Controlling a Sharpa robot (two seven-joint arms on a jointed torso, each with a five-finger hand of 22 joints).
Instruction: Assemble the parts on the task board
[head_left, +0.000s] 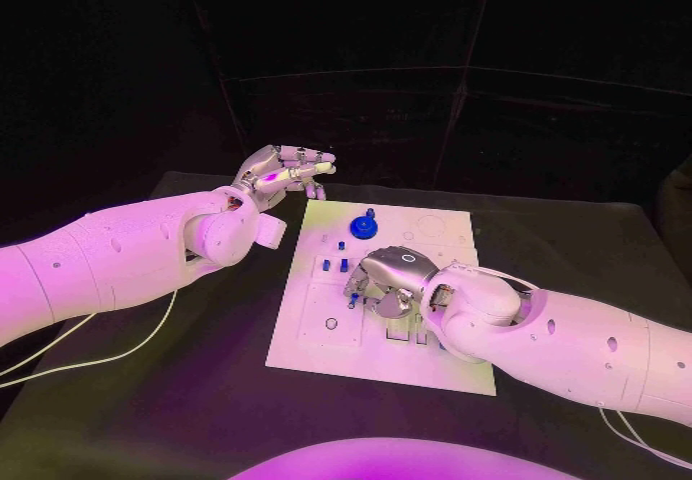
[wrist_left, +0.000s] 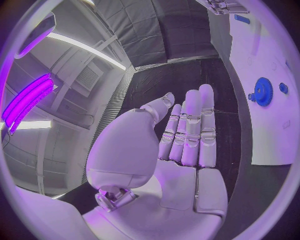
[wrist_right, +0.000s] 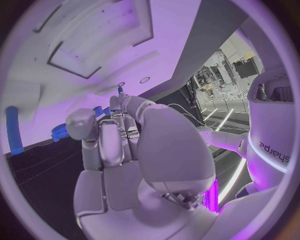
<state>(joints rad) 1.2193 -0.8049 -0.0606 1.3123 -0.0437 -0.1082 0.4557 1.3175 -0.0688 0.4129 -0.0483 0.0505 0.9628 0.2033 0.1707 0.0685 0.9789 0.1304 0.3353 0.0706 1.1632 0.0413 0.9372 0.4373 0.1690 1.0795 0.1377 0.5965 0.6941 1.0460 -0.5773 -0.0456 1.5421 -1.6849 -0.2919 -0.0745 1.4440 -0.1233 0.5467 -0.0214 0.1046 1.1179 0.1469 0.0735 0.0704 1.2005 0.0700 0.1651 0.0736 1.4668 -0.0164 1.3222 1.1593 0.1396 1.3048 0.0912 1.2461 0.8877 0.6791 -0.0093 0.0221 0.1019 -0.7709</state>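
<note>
The white task board (head_left: 329, 335) lies in the middle of the black table. My right hand (head_left: 392, 280) hangs over the board's middle with its fingers curled down, and pinches a small blue part (head_left: 353, 297) at the fingertips. In the right wrist view the thumb lies against the fingers (wrist_right: 115, 135) with a bit of blue (wrist_right: 99, 111) between them. A blue gear (head_left: 365, 227) stands on the board's far part, also seen as the gear (wrist_left: 263, 91). My left hand (head_left: 286, 168) is raised off the board's far left corner, its fingers (wrist_left: 187, 130) partly bent and close together, holding nothing.
Small blue pegs (head_left: 335, 265) stand on the board left of my right hand, with another peg (head_left: 340, 244) beyond them. A long blue piece (wrist_right: 12, 130) lies on the board. A white cable (head_left: 116, 350) trails over the table at the left.
</note>
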